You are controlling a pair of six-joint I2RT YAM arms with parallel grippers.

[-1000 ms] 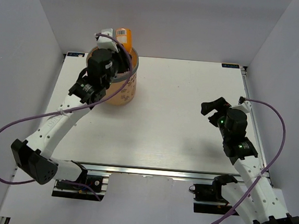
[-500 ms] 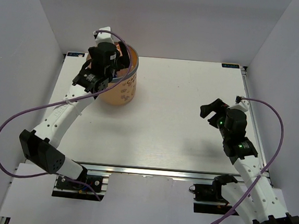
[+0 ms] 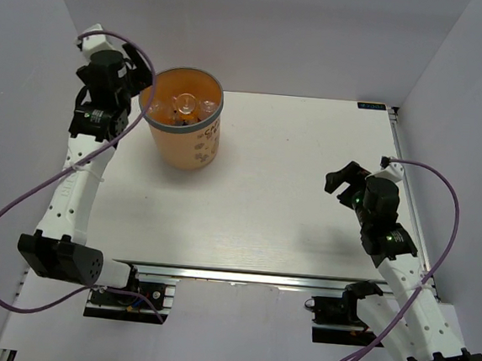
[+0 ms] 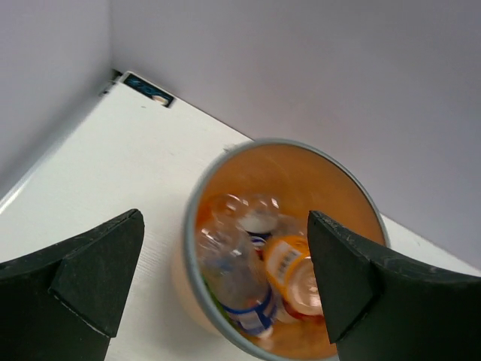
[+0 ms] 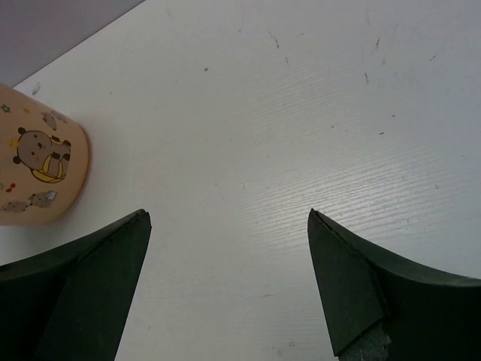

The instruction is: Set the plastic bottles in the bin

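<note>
The orange bin (image 3: 186,147) with its grey rim stands at the table's far left. Several plastic bottles (image 3: 184,108) lie inside it. In the left wrist view I look down into the bin (image 4: 192,226) and see a clear blue-labelled bottle (image 4: 242,289), a stubby orange bottle (image 4: 291,272) and a clear bottle with a white cap (image 4: 259,222). My left gripper (image 3: 142,76) hangs open just left of the bin's rim, empty (image 4: 225,216). My right gripper (image 3: 341,179) is open and empty over the table's right side (image 5: 229,214), far from the bin (image 5: 37,169).
The white table (image 3: 290,193) is enclosed by grey walls on the left, back and right. A small dark tag (image 4: 150,89) marks the far left corner and another (image 3: 370,106) the far right. Purple cables loop off both arms.
My left gripper held an orange bottle over the bin, opened, and the bottle now lies inside. The left arm has swung left, off the bin. The right arm has hardly moved.
</note>
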